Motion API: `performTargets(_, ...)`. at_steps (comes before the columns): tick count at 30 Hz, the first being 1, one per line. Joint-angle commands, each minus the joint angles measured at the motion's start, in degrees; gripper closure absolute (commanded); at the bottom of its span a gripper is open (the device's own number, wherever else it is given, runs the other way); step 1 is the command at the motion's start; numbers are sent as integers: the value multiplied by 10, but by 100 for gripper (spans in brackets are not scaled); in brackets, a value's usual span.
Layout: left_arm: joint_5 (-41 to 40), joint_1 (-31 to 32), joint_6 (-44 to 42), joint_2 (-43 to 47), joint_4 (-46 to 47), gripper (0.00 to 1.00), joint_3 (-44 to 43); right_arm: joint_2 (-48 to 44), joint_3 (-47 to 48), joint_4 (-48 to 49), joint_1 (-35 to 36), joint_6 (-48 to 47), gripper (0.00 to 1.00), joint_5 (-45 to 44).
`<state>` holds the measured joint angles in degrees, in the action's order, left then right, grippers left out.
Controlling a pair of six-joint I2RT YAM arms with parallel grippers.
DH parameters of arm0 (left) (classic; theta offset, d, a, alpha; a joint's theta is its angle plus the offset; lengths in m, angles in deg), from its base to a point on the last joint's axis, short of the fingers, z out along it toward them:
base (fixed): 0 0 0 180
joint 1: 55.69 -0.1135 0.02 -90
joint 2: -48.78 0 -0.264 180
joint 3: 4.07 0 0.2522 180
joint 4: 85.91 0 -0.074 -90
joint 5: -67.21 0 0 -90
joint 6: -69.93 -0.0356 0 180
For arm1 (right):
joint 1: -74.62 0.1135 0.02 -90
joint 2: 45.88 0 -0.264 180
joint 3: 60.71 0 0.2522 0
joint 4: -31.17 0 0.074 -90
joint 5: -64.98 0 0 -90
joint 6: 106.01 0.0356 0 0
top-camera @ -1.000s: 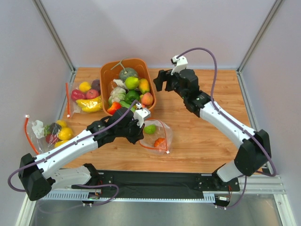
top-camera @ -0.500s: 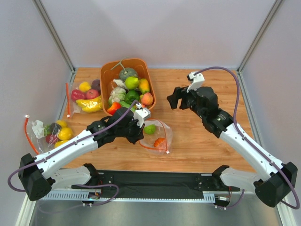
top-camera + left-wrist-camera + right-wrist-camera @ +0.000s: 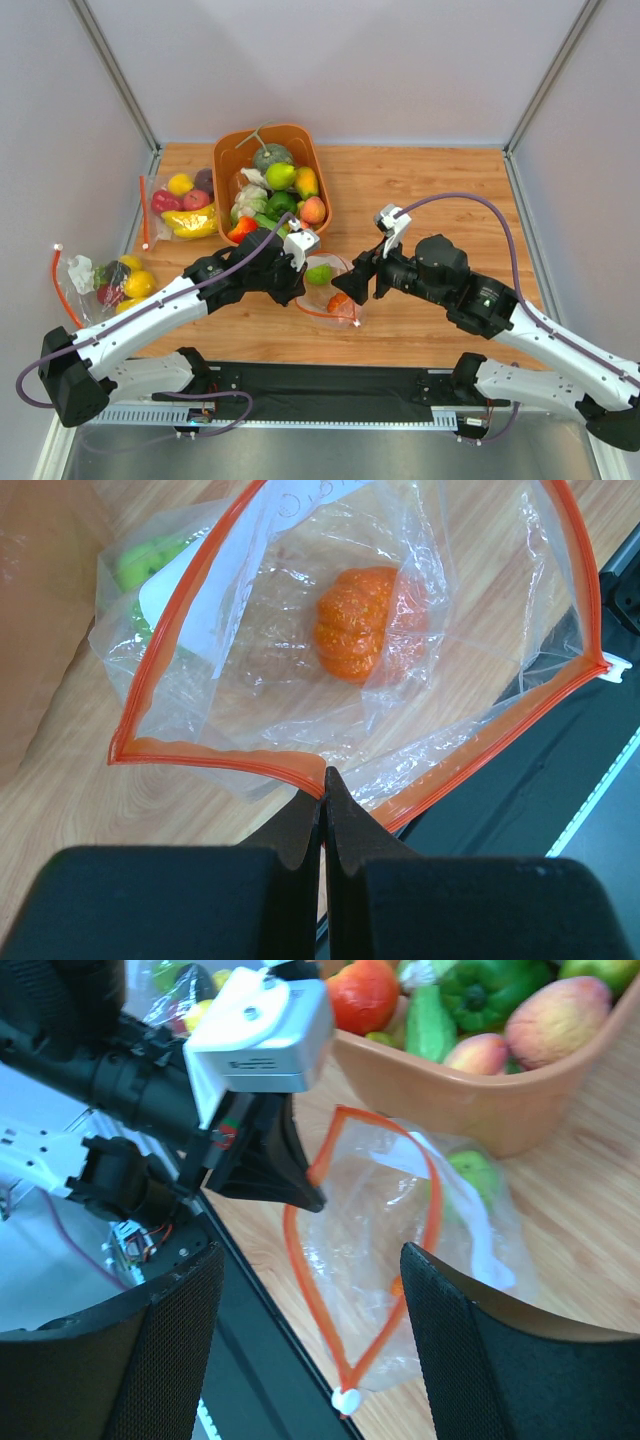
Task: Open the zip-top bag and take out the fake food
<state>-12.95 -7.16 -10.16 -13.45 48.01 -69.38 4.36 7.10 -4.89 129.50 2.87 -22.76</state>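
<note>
Near the middle of the wooden table (image 3: 430, 200), a little toward 6 o'clock in the overhead view, the zip-top bag (image 3: 345, 275) rests with its gaping mouth held up by the left gripper. Its red-orange zip strip (image 3: 200, 755) forms a wide open loop, with a small white tab (image 3: 617, 663) at one end. Inside the bag rest a ridged orange fruit (image 3: 358, 625) and a green fruit (image 3: 150, 560), which lies partly behind the white label (image 3: 185, 615) toward the bag's closed end.

The left gripper (image 3: 323, 785) has its fingers pressed together on the near lip of the zip strip, pinching it. In the overhead view this grip is at the bag's 8 o'clock edge.

The right gripper (image 3: 312, 1280) reaches over from 3 o'clock with its fingers spread wide, and the open mouth of the bag lies between them in the wrist view. The pictures do not show whether it touches the plastic.

At 11 o'clock stands an orange basket (image 3: 228, 160) heaped with assorted plastic fruit and vegetables. A second clear bag (image 3: 185, 205), holding a banana, lies at 10 o'clock. A third bag (image 3: 105, 280) lies at 9 o'clock, at the table's left edge.
</note>
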Motion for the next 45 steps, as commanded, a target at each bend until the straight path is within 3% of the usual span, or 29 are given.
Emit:
performTargets(1, -3, 1, -11, 13, 2, 100, -15, 26, -3, 30, 37, 25, 28, 33)
performTargets(7, -4, 0, -12, 12, 1, 100, -14, 85, -28, 103, 57, 57, 28, 80)
performTargets(11, -5, 1, -12, 12, 1, 100, -14, 121, -35, 122, 61, 70, 30, 64)
performTargets(17, -2, 1, -12, 13, 2, 100, -15, 157, -39, 101, 61, 68, 32, -22)
performTargets(21, -2, 0, -12, 15, 1, 100, -14, 177, -36, 70, 61, 83, 36, -137)
performTargets(27, 2, 1, -12, 15, 2, 100, -14, 220, -28, 44, 61, 94, 39, -211)
performTargets(45, 4, 1, -11, 18, 1, 100, -15, 328, -24, 29, 74, 70, 41, -219)
